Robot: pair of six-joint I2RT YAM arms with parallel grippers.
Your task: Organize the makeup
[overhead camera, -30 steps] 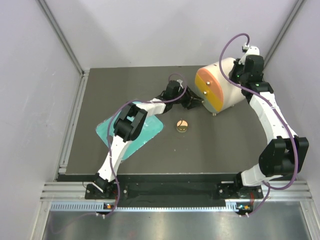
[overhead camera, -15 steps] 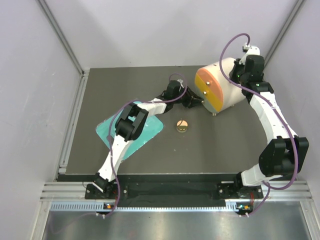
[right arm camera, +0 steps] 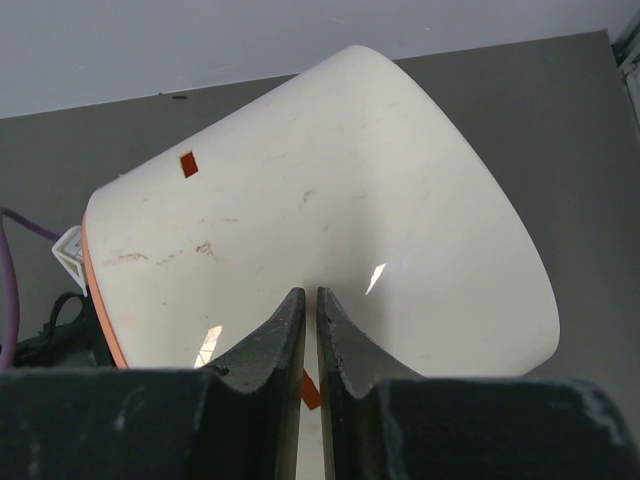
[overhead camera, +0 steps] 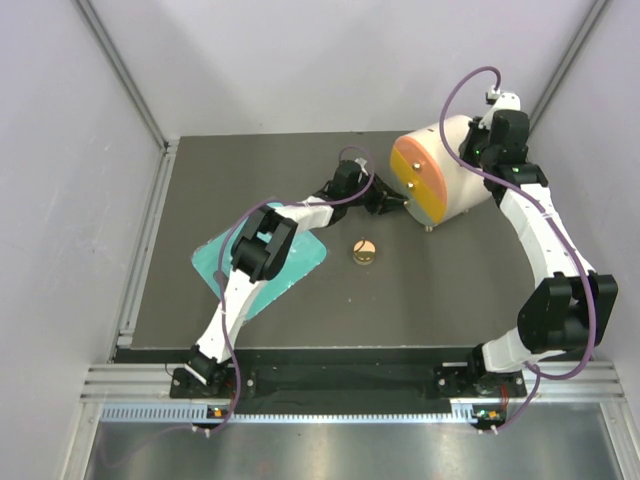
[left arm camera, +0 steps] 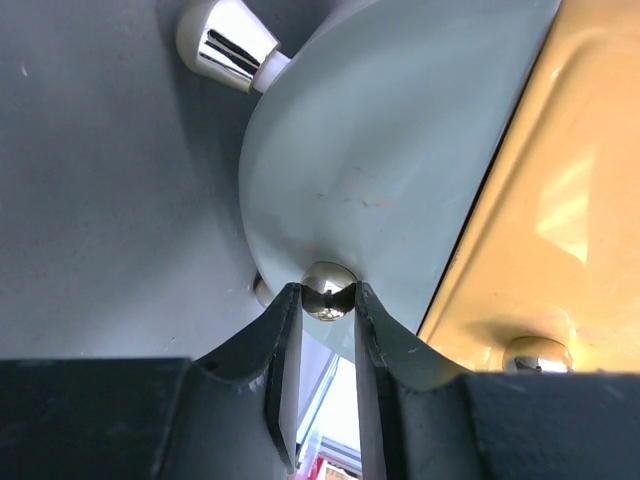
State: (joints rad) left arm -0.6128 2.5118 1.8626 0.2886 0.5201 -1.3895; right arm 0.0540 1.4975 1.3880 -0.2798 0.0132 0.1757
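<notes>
The round gold-and-black compact (overhead camera: 364,251) lies on the dark table, apart from both grippers. The peach-pink tubes and the black palettes are out of view. My left gripper (overhead camera: 392,203) is at the orange-yellow front of the white drum (overhead camera: 452,150). In the left wrist view the gripper (left arm camera: 328,296) is shut on a small chrome knob (left arm camera: 329,284) of a pale drawer front. My right gripper (right arm camera: 309,298) is shut and empty, its tips against the drum's white top (right arm camera: 330,190).
The flat teal tray (overhead camera: 300,262) lies left of the compact, under my left arm. A yellow drawer panel (left arm camera: 560,190) with a second chrome knob (left arm camera: 537,355) sits beside the gripped knob. A chrome foot (left arm camera: 225,45) holds the drum up. Walls enclose the table.
</notes>
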